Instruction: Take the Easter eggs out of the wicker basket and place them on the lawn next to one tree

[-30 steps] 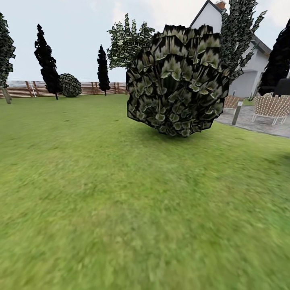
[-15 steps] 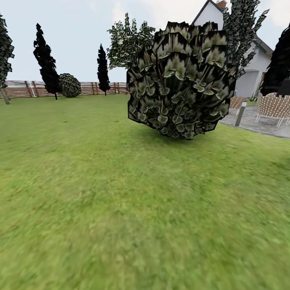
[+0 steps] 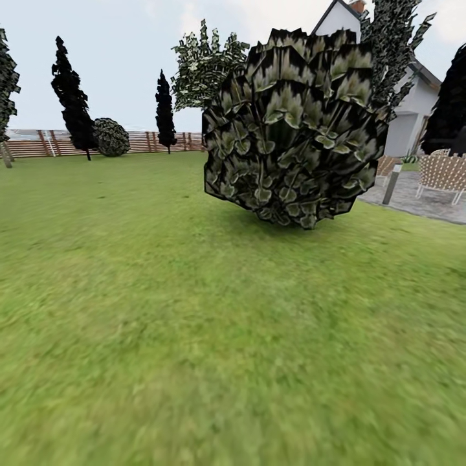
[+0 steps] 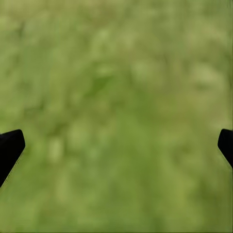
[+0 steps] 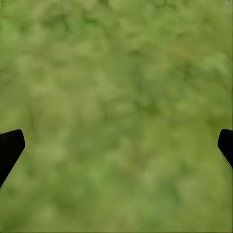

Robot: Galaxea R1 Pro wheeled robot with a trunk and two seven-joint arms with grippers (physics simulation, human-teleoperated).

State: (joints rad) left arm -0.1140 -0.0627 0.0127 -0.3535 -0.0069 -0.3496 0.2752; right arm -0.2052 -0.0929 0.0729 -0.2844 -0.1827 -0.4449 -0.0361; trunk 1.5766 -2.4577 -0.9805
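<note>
Head view, far left: brown slat fence [image 3: 32,145] along the back of the lawn [image 3: 162,310], a dark cypress [image 3: 71,97] in front of it with a small round shrub [image 3: 111,136] just beside. A second cypress [image 3: 166,111] stands further right. Centre: large round leafy bush [image 3: 291,129] on the grass, with a white house [image 3: 404,97] rising behind it. Right edge: grey paved patio [image 3: 427,200] with a short post [image 3: 391,182] and white lattice chairs [image 3: 443,175]. Eggs and basket not seen here; grass is blurred in the foreground.

Left gripper [image 4: 116,145]: fingertips spread wide, nothing between them, blurred grass beyond. Right gripper [image 5: 116,145]: likewise wide apart and empty, over grass
</note>
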